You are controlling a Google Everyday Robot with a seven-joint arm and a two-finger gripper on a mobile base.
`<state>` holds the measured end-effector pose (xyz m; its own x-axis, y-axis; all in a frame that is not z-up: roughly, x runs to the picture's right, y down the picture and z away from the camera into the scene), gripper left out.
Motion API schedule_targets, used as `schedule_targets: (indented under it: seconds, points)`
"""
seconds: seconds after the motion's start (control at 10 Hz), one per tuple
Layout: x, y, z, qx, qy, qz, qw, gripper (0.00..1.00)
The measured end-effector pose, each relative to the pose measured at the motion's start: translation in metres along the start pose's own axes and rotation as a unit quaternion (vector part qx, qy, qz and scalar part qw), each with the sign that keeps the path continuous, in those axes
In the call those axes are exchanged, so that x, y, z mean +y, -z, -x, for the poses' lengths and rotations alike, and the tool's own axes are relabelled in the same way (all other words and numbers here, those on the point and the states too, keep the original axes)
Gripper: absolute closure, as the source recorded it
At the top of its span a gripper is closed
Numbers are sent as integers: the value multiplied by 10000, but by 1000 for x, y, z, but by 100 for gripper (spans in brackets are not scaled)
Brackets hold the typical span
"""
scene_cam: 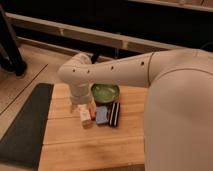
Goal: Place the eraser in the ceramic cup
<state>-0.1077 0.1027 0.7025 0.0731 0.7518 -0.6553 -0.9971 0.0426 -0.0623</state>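
The eraser [114,114], a flat black block with pale stripes, lies on the wooden table [90,145] just right of the blue pad [102,115]. The small pale ceramic cup [84,117] stands left of the blue pad. My gripper [82,106] hangs at the end of the white arm [115,75], right above the cup and left of the eraser, mostly covered by the wrist. Nothing shows in its hold.
A wide green bowl [105,92] sits behind the pad and eraser. A small orange thing [92,111] lies between cup and pad. A dark mat [25,125] lies on the floor left of the table. My white body [180,120] fills the right.
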Motion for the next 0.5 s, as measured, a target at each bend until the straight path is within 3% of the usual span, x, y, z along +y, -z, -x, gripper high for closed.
schedule_targets:
  seconds: [0.3,0.4,0.5]
  points:
    - [-2,0,2,-72,27,-16,10000,35]
    - [-6,7,13,-356,183,14,9992,35]
    - [-9,24,27,-820,464,91,9955,35]
